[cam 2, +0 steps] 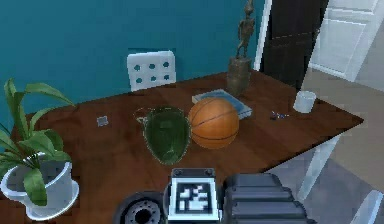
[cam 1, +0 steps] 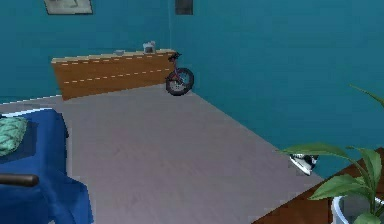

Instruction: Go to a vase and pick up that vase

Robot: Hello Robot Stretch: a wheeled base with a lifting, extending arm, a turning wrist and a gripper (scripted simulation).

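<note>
Arm side view shows the dark green rounded vase (cam 2: 167, 132) standing on the brown wooden table (cam 2: 300, 135), just beside an orange basketball (cam 2: 213, 122). I judge 1 step done, the drive to the vase, and 1 left, the pickup itself. My gripper (cam 2: 142, 210) is a dark body low at the bottom edge, below the vase; I cannot tell whether it holds anything.

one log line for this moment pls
target: green vase on wooden table, beside basketball | gripper: by table's near edge, cannot tell if holding anything | status: vase not lifted
</note>
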